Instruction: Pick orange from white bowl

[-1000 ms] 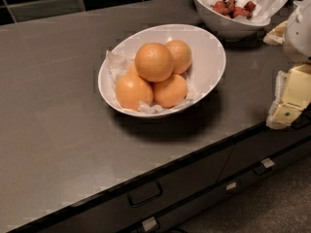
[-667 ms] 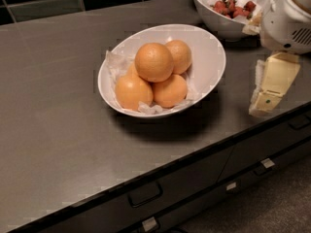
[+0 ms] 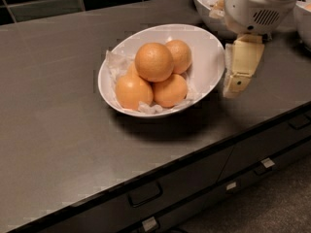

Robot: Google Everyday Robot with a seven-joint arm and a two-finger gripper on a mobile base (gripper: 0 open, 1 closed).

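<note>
The orange [image 3: 154,61] is the biggest, deepest-coloured fruit and sits on top of the pile in the white bowl [image 3: 208,57]. Three smaller, paler oranges [image 3: 133,91] lie around and under it on crumpled white paper. The bowl stands in the middle of the dark counter [image 3: 58,125]. My gripper [image 3: 234,87] hangs just outside the bowl's right rim, pointing down toward the counter, to the right of the orange. It holds nothing that I can see.
A second white bowl [image 3: 205,3] stands at the back right, mostly hidden behind my wrist. Another white rim [image 3: 303,21] shows at the right edge. The counter's front edge runs diagonally, with drawers and handles [image 3: 144,194] below it. Dark tiles line the back wall.
My gripper has moved left from the right edge of the view to just beside the bowl's right rim. The bowl and the fruit have not moved.
</note>
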